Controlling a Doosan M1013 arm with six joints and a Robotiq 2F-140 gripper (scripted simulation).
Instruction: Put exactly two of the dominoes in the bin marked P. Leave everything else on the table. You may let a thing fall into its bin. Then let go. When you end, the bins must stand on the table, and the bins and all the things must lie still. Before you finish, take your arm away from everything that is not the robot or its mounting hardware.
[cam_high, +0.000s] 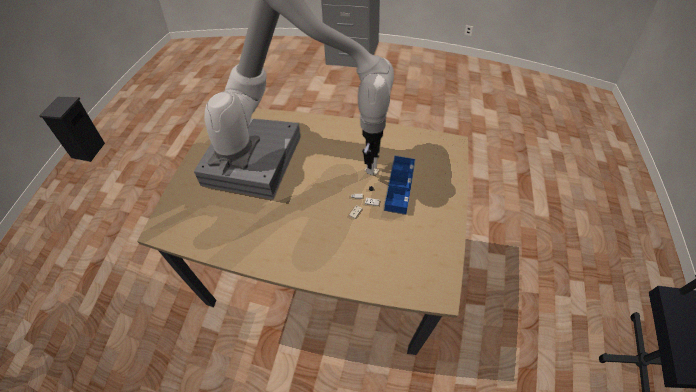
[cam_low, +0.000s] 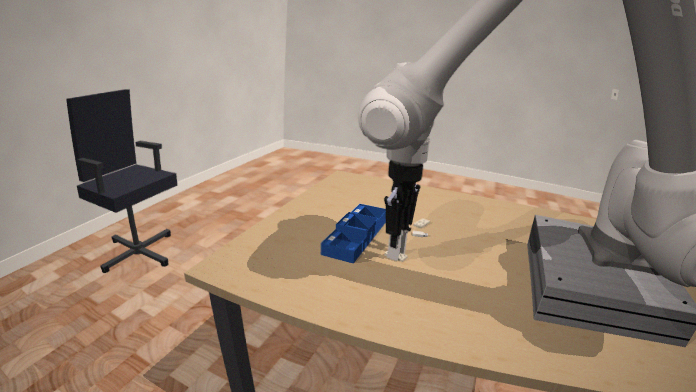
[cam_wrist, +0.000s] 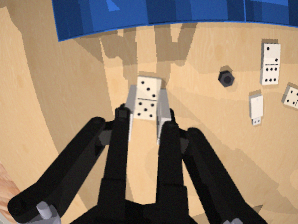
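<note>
My gripper (cam_high: 371, 170) (cam_low: 397, 254) (cam_wrist: 147, 97) points down at the table, with its fingers against the two long sides of a white domino (cam_wrist: 148, 89). The domino lies face up, low at the table top. A second domino (cam_high: 372, 202) (cam_wrist: 270, 69) and a third domino (cam_high: 355, 212) (cam_wrist: 291, 97) lie on the table away from the gripper; the third is cut off in the wrist view. The blue bins (cam_high: 396, 209) (cam_low: 337, 253) (cam_wrist: 105, 25) stand in a row beside the gripper. Their label letters are too small to read, and no things show inside them.
A black nut (cam_high: 371, 188) (cam_wrist: 226, 78) and a white USB stick (cam_high: 357, 196) (cam_low: 419, 234) (cam_wrist: 256, 107) lie between the gripper and the other dominoes. The grey robot base (cam_high: 240, 182) (cam_low: 610, 310) stands on the table on the side away from the bins.
</note>
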